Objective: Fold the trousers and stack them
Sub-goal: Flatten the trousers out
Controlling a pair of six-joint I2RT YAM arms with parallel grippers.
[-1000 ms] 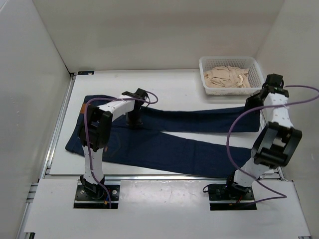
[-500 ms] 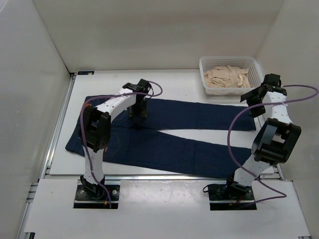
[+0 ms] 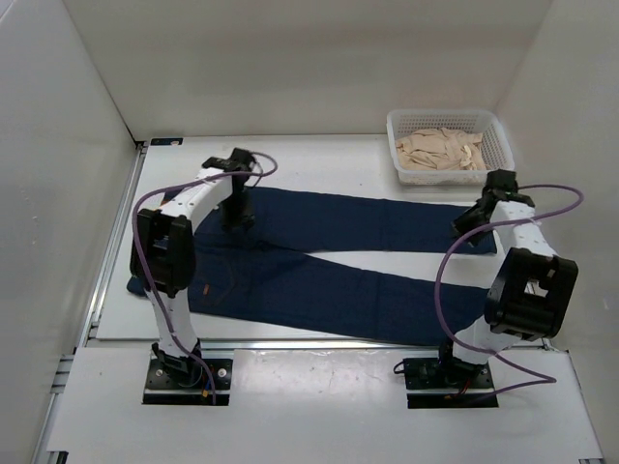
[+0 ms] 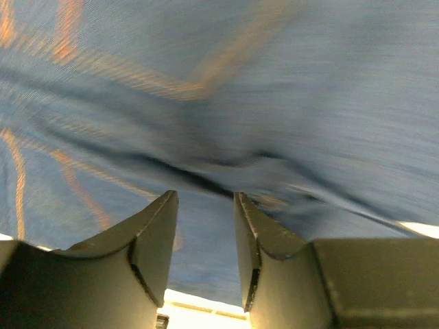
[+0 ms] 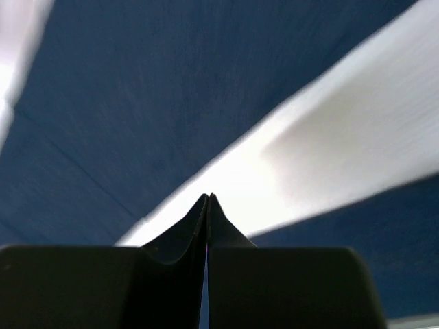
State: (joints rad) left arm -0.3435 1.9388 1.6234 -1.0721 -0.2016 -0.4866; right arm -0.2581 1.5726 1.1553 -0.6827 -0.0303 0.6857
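The dark navy jeans [image 3: 338,280] lie spread on the table, waist at the left, both legs running right with a white gap between them. My left gripper [image 3: 235,215] hangs low over the seat area by the top of the far leg. In the left wrist view it [image 4: 204,205] is open, with stitched denim [image 4: 274,82] close beyond the fingers. My right gripper [image 3: 471,220] is at the far leg's hem end. In the right wrist view it [image 5: 208,199] is shut and empty, over denim [image 5: 137,89] and bare table [image 5: 329,144]. The tan patch is hidden.
A white mesh basket [image 3: 445,114] holding beige cloth [image 3: 440,150] stands at the back right, just beyond the far leg's end. White walls close in the table on the left, back and right. A metal rail [image 3: 290,340] runs along the table's near edge.
The left gripper moved left along the far leg toward the waist. The far leg now lies flatter and straighter. The right gripper came down and left to the hem end.
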